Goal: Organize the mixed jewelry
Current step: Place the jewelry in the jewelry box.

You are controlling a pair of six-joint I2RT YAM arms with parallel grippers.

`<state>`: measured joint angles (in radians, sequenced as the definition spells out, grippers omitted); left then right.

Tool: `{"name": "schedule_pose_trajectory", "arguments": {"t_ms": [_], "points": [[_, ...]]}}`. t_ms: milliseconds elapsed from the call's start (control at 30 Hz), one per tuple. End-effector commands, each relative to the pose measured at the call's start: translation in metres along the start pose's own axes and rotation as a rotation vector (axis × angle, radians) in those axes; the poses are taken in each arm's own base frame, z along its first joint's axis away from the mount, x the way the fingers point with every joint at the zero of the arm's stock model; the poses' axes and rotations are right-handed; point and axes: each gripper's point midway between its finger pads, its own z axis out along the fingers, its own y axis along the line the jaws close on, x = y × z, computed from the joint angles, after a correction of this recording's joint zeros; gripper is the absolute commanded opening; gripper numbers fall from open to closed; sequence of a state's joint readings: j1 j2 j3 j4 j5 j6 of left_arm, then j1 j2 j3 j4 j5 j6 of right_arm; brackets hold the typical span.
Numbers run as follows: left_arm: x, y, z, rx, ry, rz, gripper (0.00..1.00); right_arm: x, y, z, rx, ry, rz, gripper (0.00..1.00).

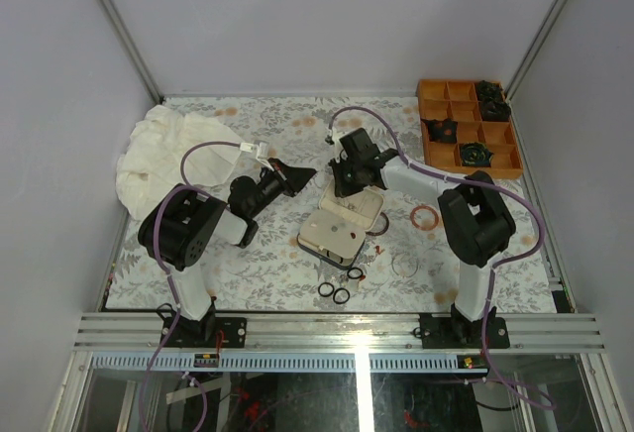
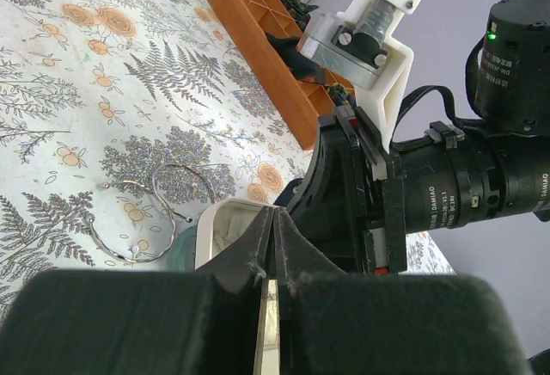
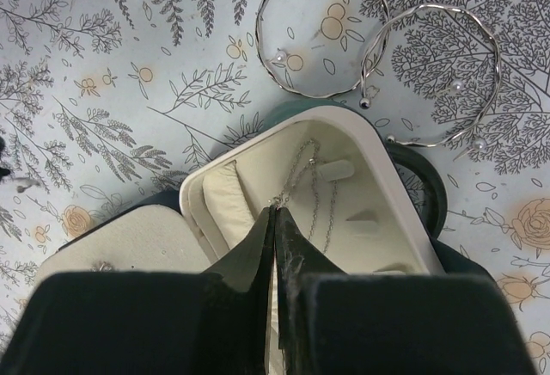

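An open hinged case [image 1: 342, 222] with cream lining lies mid-table. My right gripper [image 1: 347, 190] is over it, shut on a thin silver chain [image 3: 314, 177] that hangs into the case's cream tray [image 3: 378, 160]; its tips [image 3: 276, 209] pinch the chain's upper end. My left gripper [image 1: 299, 172] is shut and empty, just left of the case, and its tips [image 2: 275, 213] point at the case's corner [image 2: 215, 220]. Three small black rings [image 1: 340, 295] lie near the front edge. Thin hoops [image 1: 404, 264] and tiny red bits [image 1: 378, 249] lie right of the case.
An orange compartment tray [image 1: 466, 125] with dark items stands at the back right. A white cloth [image 1: 163, 155] is bunched at the back left. Two silver wire bangles [image 3: 260, 35] lie on the floral tablecloth beside the case, and they also show in the left wrist view [image 2: 183, 166].
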<state>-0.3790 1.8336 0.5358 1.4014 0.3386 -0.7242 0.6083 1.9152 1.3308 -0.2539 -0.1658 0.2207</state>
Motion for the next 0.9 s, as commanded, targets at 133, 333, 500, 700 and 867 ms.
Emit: {"name": "schedule_pose_trajectory", "arguments": {"t_ms": [133, 333, 500, 700, 867], "points": [[-0.014, -0.011, -0.001, 0.055, -0.054, 0.035, 0.0, -0.019, 0.007, -0.028, 0.015, -0.08, -0.032, 0.0], [-0.012, -0.01, -0.001, 0.056, -0.05, 0.031, 0.0, -0.018, 0.003, -0.032, 0.037, -0.078, -0.04, 0.11], [-0.013, -0.011, 0.0, 0.057, -0.052, 0.032, 0.0, -0.019, 0.002, -0.034, 0.047, -0.082, -0.042, 0.14], [-0.013, -0.011, 0.0, 0.057, -0.052, 0.032, 0.0, -0.017, 0.001, -0.035, 0.051, -0.081, -0.042, 0.19], [-0.013, -0.011, -0.001, 0.058, -0.051, 0.032, 0.0, -0.022, 0.001, -0.042, 0.06, -0.099, -0.044, 0.26]]}}
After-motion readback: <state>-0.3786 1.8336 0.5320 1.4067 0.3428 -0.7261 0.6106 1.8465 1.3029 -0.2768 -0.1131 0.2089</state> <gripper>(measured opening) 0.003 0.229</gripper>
